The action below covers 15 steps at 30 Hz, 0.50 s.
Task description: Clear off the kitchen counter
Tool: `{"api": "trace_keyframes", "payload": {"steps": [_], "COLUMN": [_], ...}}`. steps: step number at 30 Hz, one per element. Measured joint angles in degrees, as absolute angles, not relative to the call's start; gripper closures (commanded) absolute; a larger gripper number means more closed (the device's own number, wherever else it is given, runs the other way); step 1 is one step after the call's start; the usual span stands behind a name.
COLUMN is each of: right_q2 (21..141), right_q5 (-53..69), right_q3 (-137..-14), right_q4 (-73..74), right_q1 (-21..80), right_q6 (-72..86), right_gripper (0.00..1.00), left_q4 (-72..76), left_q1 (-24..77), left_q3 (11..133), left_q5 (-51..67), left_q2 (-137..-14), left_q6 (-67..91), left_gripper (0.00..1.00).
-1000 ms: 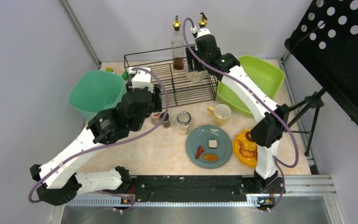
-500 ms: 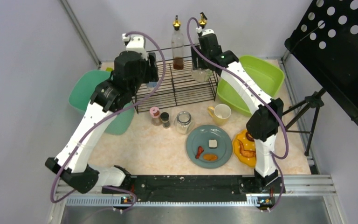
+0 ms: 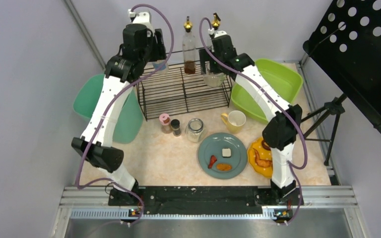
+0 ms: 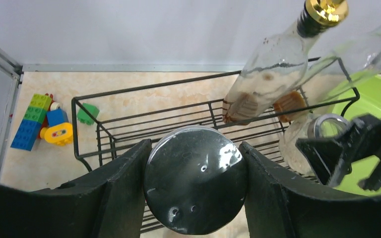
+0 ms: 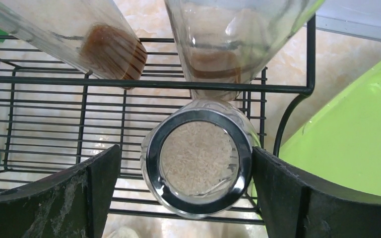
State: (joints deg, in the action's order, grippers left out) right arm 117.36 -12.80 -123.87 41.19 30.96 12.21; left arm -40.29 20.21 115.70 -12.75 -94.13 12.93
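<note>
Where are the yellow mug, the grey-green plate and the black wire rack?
yellow mug (image 3: 236,120), top view, its open inside.
grey-green plate (image 3: 210,146), top view, bare upper-left part.
black wire rack (image 3: 183,92), top view, bare middle of shelf.

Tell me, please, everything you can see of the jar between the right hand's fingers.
The jar is clear glass with a shiny metal ring lid; its clear centre shows pale, rice-like grains. It stands upright at the right end of the black wire rack, in front of a bottle. The right hand straddles it, open, with a gap on one side.
</note>
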Motion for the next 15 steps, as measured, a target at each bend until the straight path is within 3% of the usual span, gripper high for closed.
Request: {"api": "trace_keyframes", "payload": {"steps": [9,15], "right_q2": [101.5,90.8], "right_q5": [-13.8,-14.8], "right_q3": [-108.7,-100.0], "right_q4": [38.2,33.9], "right_q1": [31.5,31.9], "right_q6": [12.2,12.8], "right_gripper": [0.01,0.01], "left_q4": [-41.4,-40.3], "left_q1": [17.6,16.9], "left_q3": [132.6,134.9], "left_q5": [-9.2,-7.0], "left_q2": [-105.4,-108.4], "left_q6": [13.6,15.1], "left_gripper": [1.0,1.0]}}
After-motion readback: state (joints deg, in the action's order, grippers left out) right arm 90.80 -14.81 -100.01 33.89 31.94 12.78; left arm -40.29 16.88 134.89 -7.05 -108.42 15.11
